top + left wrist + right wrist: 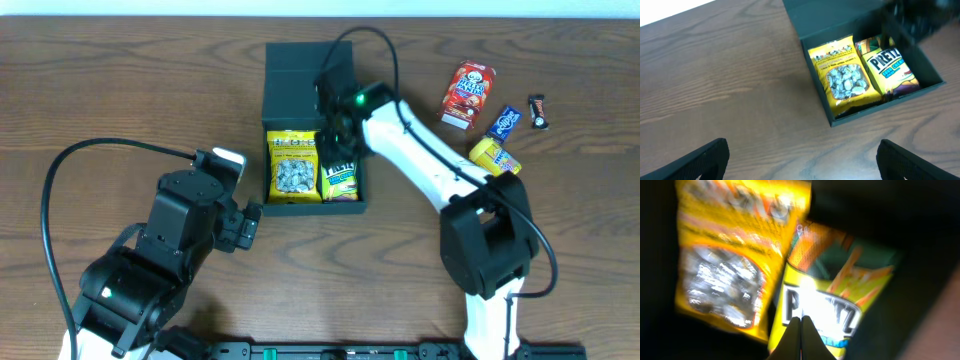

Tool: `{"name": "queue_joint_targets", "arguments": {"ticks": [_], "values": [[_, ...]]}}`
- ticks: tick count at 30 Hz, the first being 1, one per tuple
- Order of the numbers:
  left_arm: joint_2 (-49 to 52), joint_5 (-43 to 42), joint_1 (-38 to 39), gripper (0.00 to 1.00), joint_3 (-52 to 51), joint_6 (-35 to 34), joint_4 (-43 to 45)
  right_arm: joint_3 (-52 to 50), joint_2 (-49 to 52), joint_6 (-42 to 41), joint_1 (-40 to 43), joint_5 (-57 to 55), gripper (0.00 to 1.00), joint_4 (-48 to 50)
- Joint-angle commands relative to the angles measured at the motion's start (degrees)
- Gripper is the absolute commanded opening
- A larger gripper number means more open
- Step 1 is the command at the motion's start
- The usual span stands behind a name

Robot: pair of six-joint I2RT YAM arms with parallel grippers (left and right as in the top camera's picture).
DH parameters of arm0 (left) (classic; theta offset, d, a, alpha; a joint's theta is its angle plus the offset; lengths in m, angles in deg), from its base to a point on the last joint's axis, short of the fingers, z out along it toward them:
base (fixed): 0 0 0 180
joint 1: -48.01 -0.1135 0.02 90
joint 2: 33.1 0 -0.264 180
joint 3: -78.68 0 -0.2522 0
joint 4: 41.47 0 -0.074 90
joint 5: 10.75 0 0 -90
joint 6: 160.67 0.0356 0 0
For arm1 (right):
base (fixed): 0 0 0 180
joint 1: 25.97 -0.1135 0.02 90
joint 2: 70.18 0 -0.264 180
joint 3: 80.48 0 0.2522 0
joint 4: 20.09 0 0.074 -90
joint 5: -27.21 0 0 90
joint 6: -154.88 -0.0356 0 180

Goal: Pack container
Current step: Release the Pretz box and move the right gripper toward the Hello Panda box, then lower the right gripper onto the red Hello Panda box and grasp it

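black left gripper hangs at 7 o'clock, wide open and empty. container sits at 12 o'clock. right gripper is pinched closed over its pretzel bag, seemingly holding nothing. packing looks midway; next, fetch the red snack box at 2 o'clock.

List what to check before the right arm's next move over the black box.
1. Container lid open: ok.
2. Yellow windowed bag flat inside container: ok.
3. Pretzel bag inside, beside it: ok.
4. Right jaws free of pretzel bag: cannot tell; they stand shut above it, view blurred.
5. Left jaws open, apart from container: ok.
6. All snacks packed: not ok; red box, blue packet, yellow packet and dark bar lie on the table.
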Motion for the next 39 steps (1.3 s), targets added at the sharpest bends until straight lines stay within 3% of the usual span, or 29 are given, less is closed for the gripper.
{"name": "queue_joint_targets", "arguments": {"ticks": [1,12,15,17,18,30,39], "values": [[-0.13,0.0,0.02,0.95,0.42,-0.37,0.0,7.32,-2.38,2.95,2.54,-0.39,0.02,-2.01],[-0.13,0.0,0.02,0.95,0.42,-0.39,0.0,13.51,-4.87,7.72,16.5,-0.59,0.17,-4.79],[-0.13,0.0,0.02,0.95,0.42,-0.39,0.0,13.51,-4.72,7.69,21.62,-0.59,0.48,-4.5],[-0.13,0.0,0.02,0.95,0.42,-0.39,0.0,13.51,-4.7,7.61,24.13,-0.59,0.87,-3.8],[-0.13,0.0,0.02,0.95,0.42,-0.39,0.0,13.51,-4.68,7.48,25.03,-0.59,0.99,-3.41],[-0.13,0.0,0.02,0.95,0.42,-0.39,0.0,13.42,-4.31,7.5,30.6,-1.51,0.99,3.43],[-0.13,0.0,0.02,0.95,0.42,-0.37,-0.02,13.16,4.59,4.24,30.91,-10.1,0.99,13.42]]}}
